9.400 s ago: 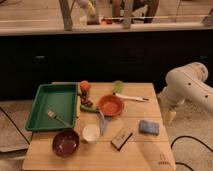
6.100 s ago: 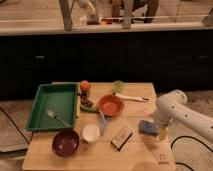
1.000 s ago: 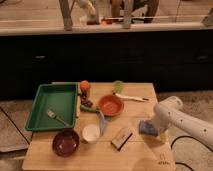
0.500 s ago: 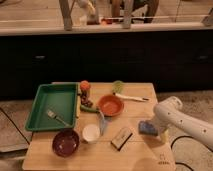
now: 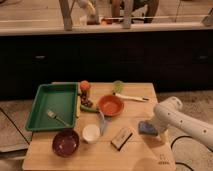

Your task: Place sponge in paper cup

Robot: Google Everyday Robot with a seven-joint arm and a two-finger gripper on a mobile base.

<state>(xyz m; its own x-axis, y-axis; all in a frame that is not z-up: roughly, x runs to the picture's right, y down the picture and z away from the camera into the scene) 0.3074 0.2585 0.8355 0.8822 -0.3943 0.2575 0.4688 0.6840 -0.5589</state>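
The blue sponge point(image 5: 146, 128) lies flat on the wooden table point(image 5: 142, 157) near its right edge. My gripper point(image 5: 156, 129) is at the end of the white arm that reaches in from the right. It sits low over the sponge's right side, and the arm's body hides most of it. The white paper cup point(image 5: 91, 133) stands upright at the table's front middle, well left of the sponge and apart from the gripper. Its pale inside looks empty.
A black-and-pale oblong block point(image 5: 121, 137) lies between cup and sponge. A maroon bowl point(image 5: 66, 143) stands left of the cup and an orange bowl point(image 5: 110, 105) behind it. A green tray point(image 5: 40, 102) with a fork point(image 5: 57, 117) fills the left. Fruit and a white utensil point(image 5: 131, 97) lie at the back.
The arm came down from the upper right to the sponge over the earlier frames. In the last second it has hardly moved, and the sponge stays in place.
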